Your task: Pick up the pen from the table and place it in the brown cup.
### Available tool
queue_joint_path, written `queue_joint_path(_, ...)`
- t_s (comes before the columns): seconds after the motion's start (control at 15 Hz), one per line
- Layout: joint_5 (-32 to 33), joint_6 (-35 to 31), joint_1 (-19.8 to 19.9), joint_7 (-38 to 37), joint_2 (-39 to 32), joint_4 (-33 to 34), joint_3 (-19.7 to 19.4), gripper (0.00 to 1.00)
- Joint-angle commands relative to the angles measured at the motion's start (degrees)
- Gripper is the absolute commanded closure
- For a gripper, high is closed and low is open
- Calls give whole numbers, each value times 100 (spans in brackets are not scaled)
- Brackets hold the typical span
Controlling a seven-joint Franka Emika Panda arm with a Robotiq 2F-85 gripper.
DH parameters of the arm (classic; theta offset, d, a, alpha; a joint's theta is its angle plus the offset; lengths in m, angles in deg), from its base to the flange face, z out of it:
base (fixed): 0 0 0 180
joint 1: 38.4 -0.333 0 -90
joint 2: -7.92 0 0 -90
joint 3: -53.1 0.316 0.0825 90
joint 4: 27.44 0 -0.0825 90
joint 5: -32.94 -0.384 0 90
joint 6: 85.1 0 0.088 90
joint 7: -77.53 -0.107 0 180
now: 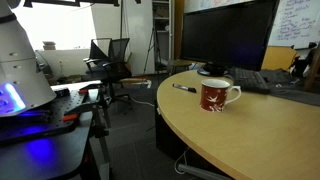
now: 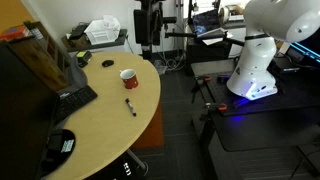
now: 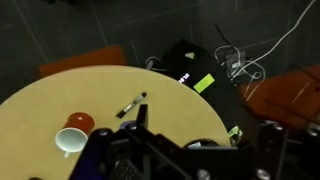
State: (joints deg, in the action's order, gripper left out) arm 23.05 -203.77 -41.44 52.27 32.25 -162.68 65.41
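The short dark pen lies on the light-wood table, apart from the brown cup, which stands upright with its white handle. Both also show in an exterior view, with the pen nearer the table's curved edge than the cup. In the wrist view the pen lies above and to the right of the cup, far below. My gripper is open and empty, high above the table edge. It appears as a dark shape in an exterior view.
A monitor and keyboard stand on the table behind the cup. A black item lies near the table's end. The black bench with blue light holds the robot base. A black box and cables lie on the floor.
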Motion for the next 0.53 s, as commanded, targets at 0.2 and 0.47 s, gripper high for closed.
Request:
queue_joint_path(0.2, 21, 15, -39, -15, -4, 13, -37, 0)
queue_joint_path(0.47, 532, -486, 310, -1319, -544, 65, 308, 0)
